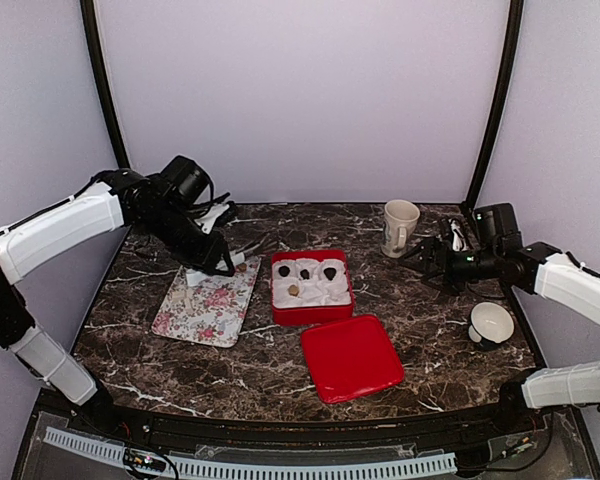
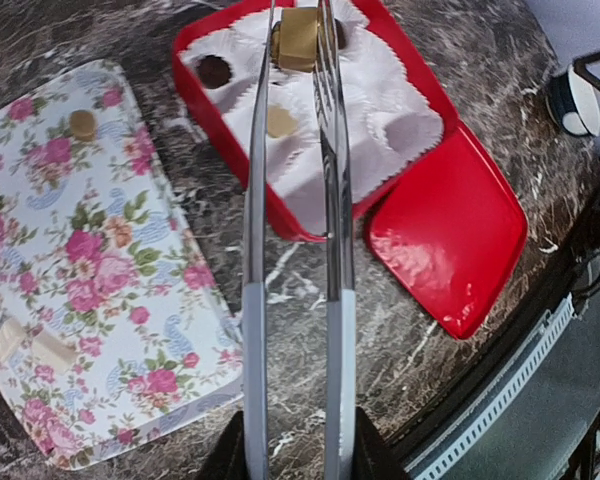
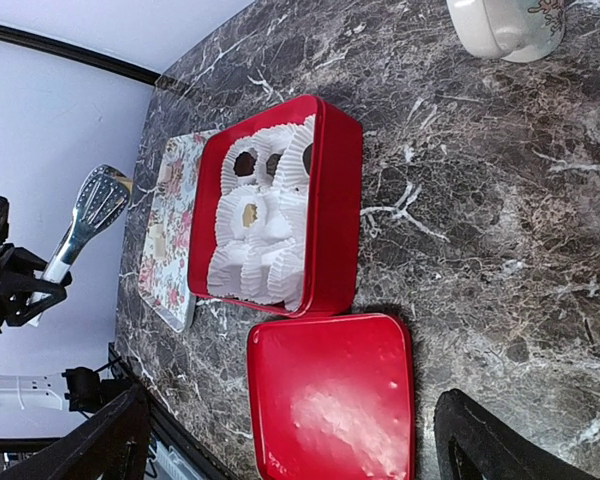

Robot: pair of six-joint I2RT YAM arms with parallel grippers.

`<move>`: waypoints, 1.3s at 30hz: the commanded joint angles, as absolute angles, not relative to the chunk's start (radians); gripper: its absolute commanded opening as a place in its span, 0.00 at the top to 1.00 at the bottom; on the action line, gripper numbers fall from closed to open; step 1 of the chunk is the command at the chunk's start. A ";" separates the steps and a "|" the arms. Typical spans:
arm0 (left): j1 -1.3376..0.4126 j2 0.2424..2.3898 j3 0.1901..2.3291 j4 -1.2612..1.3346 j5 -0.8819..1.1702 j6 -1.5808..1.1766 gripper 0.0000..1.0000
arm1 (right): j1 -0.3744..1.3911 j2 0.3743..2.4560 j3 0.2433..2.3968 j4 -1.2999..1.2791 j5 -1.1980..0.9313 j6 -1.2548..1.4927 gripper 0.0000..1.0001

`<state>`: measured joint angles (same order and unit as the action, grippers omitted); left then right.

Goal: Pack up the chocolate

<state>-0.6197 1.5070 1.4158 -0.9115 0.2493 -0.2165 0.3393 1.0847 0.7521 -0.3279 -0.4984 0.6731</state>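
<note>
Packing is half done: four chocolates are seated in the red box. A tan fifth is pinched in tongs clamped by the left gripper, left of the box — more are left on the floral tray. The right gripper is held wide, empty; the lid is off.

Cream mug upright at far right of marble table; white bowl nearer; floral tray lies left
</note>
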 commanded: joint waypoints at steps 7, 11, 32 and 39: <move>-0.750 1.652 1.516 -0.895 0.285 -0.190 0.82 | 0.335 1.106 0.808 -0.339 -0.494 0.613 0.00; -0.755 1.712 1.511 -0.881 0.285 -0.199 0.81 | 0.334 1.090 0.793 -0.339 -0.492 0.626 0.00; -0.757 1.859 1.603 -0.871 0.271 -0.178 0.68 | 0.335 1.068 0.770 -0.340 -0.486 0.645 0.00; -0.755 1.840 1.619 -0.902 0.264 -0.180 0.64 | 0.334 1.079 0.779 -0.339 -0.490 0.638 0.00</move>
<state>-0.7517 1.8740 1.5841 -0.8768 0.2687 -0.1886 0.3393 1.0821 0.7731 -0.3481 -0.4961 0.6415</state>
